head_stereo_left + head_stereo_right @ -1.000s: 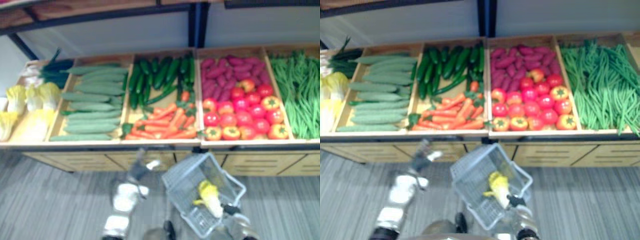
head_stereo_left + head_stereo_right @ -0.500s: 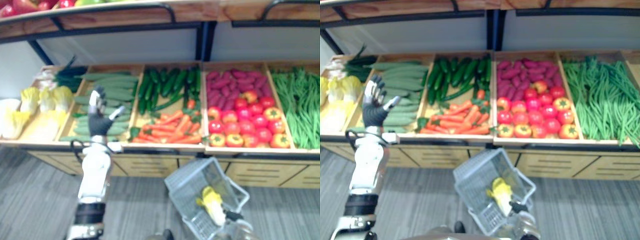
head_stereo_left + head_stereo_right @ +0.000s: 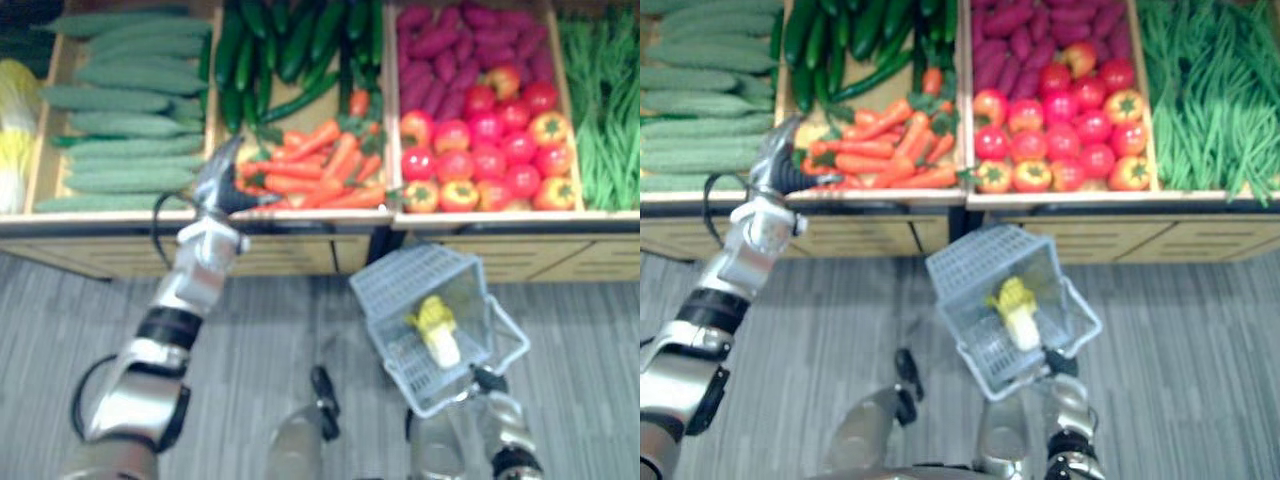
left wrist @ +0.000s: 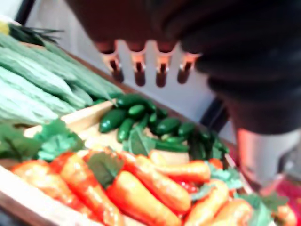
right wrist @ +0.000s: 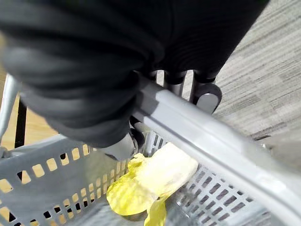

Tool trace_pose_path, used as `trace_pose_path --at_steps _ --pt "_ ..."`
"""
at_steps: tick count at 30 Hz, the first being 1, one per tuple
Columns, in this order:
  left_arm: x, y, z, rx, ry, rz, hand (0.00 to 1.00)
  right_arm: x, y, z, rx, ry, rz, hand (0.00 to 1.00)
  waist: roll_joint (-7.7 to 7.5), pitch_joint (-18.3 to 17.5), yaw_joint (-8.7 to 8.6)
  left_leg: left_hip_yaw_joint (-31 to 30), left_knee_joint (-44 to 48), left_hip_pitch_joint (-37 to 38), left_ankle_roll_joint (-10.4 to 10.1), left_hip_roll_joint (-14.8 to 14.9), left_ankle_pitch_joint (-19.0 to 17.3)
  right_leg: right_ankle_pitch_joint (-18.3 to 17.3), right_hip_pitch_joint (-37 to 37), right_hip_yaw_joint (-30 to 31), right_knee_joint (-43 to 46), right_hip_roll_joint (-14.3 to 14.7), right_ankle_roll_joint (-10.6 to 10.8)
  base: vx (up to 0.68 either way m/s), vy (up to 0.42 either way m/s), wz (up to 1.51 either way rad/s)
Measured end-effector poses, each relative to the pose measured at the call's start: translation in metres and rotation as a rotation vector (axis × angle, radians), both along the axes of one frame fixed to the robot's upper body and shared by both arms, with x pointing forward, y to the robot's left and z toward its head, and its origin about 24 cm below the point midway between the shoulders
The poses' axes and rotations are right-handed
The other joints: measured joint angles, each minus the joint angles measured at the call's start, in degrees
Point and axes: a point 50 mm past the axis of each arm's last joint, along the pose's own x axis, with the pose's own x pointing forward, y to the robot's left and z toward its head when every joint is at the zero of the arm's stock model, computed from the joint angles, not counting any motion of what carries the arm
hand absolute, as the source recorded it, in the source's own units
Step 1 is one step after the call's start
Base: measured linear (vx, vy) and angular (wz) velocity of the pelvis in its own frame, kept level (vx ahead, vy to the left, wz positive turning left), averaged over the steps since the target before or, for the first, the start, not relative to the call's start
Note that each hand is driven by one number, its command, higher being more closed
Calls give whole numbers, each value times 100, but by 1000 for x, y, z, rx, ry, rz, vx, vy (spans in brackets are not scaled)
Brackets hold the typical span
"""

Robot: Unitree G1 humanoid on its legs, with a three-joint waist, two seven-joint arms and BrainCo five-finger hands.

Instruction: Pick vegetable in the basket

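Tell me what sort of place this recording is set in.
Probably a shop's produce section, or a mock-up of one: wooden bins of carrots, tomatoes and green beans stand side by side, and the right robot hand carries a plastic basket.

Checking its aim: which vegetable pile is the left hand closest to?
The carrots: the open left hand is at the front of their orange pile; pale cucumbers lie beside, tomatoes farther off.

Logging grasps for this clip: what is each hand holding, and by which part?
The right hand is curled round the basket by its handle. The left hand holds nothing, fingers straight over the carrots.
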Motion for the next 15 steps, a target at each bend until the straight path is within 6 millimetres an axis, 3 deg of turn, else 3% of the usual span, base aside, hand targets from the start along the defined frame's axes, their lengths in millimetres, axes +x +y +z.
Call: trace_pose_path --at_steps 5,15 --pt "12 -24 44 90 -122 -38 0 13 -10 13 -78 -30 -19 100 66 188 107 60 64 -311 87 35 55 32 -344 0 81 16 19 97 -8 0" --pt "28 -25 74 132 -136 49 0 32 -15 31 -171 -112 -34 100 117 340 103 476 -247 -583 16 56 126 149 -1027 286 152 94 -12 79 -14 -16"
